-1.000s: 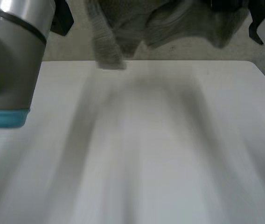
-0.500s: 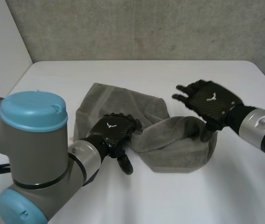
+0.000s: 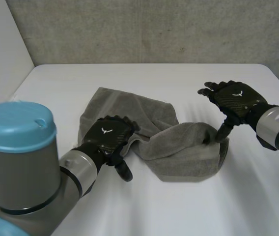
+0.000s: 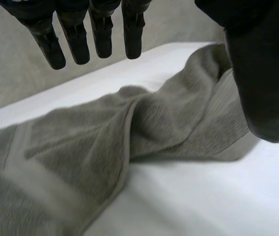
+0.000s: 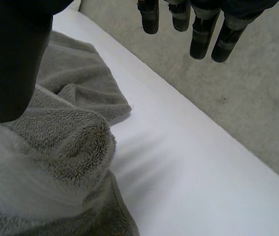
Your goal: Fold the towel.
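A grey towel (image 3: pixel 154 132) lies crumpled on the white table (image 3: pixel 144 78), bunched into a thick roll toward its right end. My left hand (image 3: pixel 109 140) rests over the towel's left-middle part, fingers straight and spread, thumb hanging off the near edge. In the left wrist view the towel (image 4: pixel 105 147) spreads out below the fingertips (image 4: pixel 75 42), with nothing pinched. My right hand (image 3: pixel 234 101) hovers above the towel's right end, fingers straight, thumb pointing down onto the bunched fold. In the right wrist view the towel (image 5: pixel 66 147) lies beneath the thumb, while the fingers (image 5: pixel 203 34) hang free over the table.
The table's far edge meets a grey concrete wall (image 3: pixel 144 29). Bare white tabletop surrounds the towel on every side, with the widest stretch in front of it. My left arm's blue-capped joint (image 3: pixel 16 128) stands large at the near left.
One second ago the towel hung high above the table. Now it lies dropped and crumpled on the table, and both hands have let go and stand open over it.
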Tool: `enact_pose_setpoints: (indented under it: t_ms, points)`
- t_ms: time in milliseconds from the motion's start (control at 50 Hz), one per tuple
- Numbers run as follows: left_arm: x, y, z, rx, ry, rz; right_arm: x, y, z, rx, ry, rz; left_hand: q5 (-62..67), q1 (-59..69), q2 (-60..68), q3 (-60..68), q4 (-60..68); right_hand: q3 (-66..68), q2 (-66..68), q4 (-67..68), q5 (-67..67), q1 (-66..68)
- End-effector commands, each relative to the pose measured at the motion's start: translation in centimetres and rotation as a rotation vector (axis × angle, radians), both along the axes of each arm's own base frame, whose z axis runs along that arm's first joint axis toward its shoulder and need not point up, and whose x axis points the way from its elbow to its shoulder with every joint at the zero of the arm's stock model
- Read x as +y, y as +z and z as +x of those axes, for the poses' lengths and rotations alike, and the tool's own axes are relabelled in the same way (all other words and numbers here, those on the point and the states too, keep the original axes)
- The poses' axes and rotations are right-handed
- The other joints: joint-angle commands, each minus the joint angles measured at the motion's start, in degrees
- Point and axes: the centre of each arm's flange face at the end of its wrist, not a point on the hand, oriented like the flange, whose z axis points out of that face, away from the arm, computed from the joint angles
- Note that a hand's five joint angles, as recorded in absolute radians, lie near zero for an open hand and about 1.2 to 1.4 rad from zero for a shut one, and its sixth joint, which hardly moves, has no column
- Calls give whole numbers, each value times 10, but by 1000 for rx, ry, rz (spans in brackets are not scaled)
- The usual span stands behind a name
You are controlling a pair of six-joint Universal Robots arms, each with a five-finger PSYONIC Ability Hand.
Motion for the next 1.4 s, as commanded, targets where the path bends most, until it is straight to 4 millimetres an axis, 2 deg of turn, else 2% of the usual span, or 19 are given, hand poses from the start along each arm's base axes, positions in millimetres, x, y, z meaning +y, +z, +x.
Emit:
enact_pose_setpoints:
  t_ms: [20, 300, 340, 380, 400, 460, 500, 760, 860, 960, 1040, 1080, 1140, 1200, 1220, 1260, 1280, 1320, 1400]
  points:
    - [-13, -27, 1, -4, 127, 48, -26, -23, 8, -79, -35, 163, -29, -47, -34, -22, -27, 8, -31, 23, -34, -40]
    - [-29, -64, -26, 49, 187, 38, -60, -74, 9, -95, -136, 348, -29, -47, -34, -22, -27, 8, 57, 23, -30, 47]
    - [-31, -65, -30, 62, 203, 8, -61, -76, 9, -96, -136, 350, -29, -47, -34, -22, -27, 8, 117, 23, 31, 108]
    - [-40, -66, -35, 90, 242, -55, -60, -75, 13, -100, -126, 346, -28, -44, -30, -22, -27, 8, 385, 23, 298, 376]
    - [-40, -66, -35, 90, 242, -55, -60, -75, 13, -100, -126, 346, -28, -44, -30, -22, -27, 8, 386, 23, 300, 377]
    - [-49, -69, -44, 134, 253, -116, -53, -60, 21, -113, -89, 316, -23, -39, -25, -22, -27, 8, 707, 23, 620, 697]
    - [-52, -71, -47, 135, 249, -134, -50, -51, 22, -119, -78, 298, -23, -39, -25, -22, -27, 8, 752, 23, 666, 743]
    - [-65, -77, -57, 73, 223, -254, -21, 15, 7, -175, 3, 166, 41, 25, 39, -22, -27, 8, 752, 23, 666, 743]
    - [-67, -82, -57, 62, 217, -250, -20, 15, -8, -168, -5, 169, 179, 163, 176, -22, -27, 8, 752, 23, 666, 743]
    - [-74, -87, -57, 24, 215, -257, -24, 19, -13, -162, -10, 128, 650, 635, 648, -22, -27, 8, 752, 23, 666, 743]
    - [-86, -78, -50, -38, 227, -303, -27, 26, -9, -165, 9, 94, 671, 656, 669, -22, -27, 8, 752, 23, 666, 743]
    - [-113, -45, -36, -74, 271, -405, -39, 31, -5, -144, 29, 49, 671, 656, 669, -22, -27, 8, 752, 23, 666, 743]
    - [-122, -23, -33, -64, 277, -468, -49, 27, 1, -113, 51, 24, 671, 656, 669, -22, -27, 8, 752, 23, 666, 743]
    - [-135, 70, -42, 105, 239, -697, -69, 69, 24, -15, 72, -263, 671, 656, 669, -22, -27, 8, 752, 23, 666, 743]
    - [-135, 71, -42, 106, 239, -698, -69, 69, 24, -15, 71, -264, 671, 656, 669, -22, -27, 8, 752, 23, 666, 743]
    - [-128, 143, -38, 274, 215, -897, -75, 120, 31, -70, -25, -533, 671, 656, 669, -22, -27, 8, 752, 23, 666, 743]
    - [-128, 144, -38, 275, 215, -898, -75, 120, 31, -71, -26, -534, 671, 656, 669, -22, -27, 8, 752, 23, 666, 743]
    - [-103, 206, -27, 439, 172, -1097, -53, 168, 35, -186, -66, -788, 671, 656, 669, -22, -27, 8, 752, 23, 666, 743]
    - [-81, 234, -14, 519, 123, -1201, -26, 194, 27, -267, -61, -928, 671, 656, 669, -22, -27, 8, 752, 23, 666, 743]
